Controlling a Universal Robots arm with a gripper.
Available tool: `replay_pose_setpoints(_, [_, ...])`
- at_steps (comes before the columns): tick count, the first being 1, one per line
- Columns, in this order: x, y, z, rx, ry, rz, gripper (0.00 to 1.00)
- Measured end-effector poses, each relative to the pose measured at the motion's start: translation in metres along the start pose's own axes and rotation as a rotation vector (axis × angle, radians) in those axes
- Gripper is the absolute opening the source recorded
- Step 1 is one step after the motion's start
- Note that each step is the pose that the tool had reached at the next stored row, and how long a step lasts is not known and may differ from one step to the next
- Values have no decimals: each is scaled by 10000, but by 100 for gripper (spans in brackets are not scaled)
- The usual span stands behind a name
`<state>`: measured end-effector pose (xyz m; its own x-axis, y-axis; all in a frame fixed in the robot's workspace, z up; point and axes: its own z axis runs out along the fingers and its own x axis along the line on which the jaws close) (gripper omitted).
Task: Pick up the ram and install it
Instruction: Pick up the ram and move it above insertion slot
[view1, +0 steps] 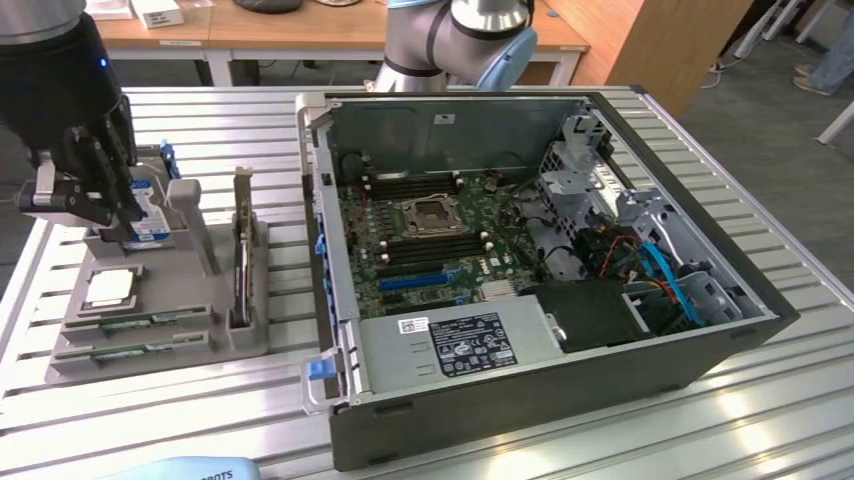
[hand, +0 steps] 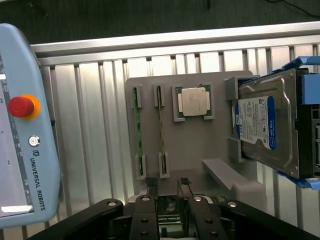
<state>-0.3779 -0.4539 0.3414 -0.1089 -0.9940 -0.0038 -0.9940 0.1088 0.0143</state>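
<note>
Two ram sticks stand on edge in the slots of a grey holder (hand: 195, 145): a green one (hand: 138, 131) and, beside it, a second one (hand: 160, 129). In the exterior view they lie at the holder's near end (view1: 136, 322) (view1: 127, 350). My gripper (hand: 168, 189) hangs above the holder, open, with nothing between its fingers (hand: 151, 186). Its tips are nearest the end of the second stick. In the exterior view the gripper (view1: 107, 205) hovers over the holder's near end, above the ram sticks.
The holder also carries a silver processor chip (hand: 194, 101), a hard drive in blue rails (hand: 260, 127) and an upright expansion card (view1: 243, 250). The open computer case (view1: 534, 350) with its motherboard (view1: 427, 225) is on the exterior view's right. A teach pendant (hand: 22, 140) lies beside the holder.
</note>
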Motion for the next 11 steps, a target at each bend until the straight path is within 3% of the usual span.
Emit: replay_pose_setpoints(11, [2,12,121,1,-1,1,29])
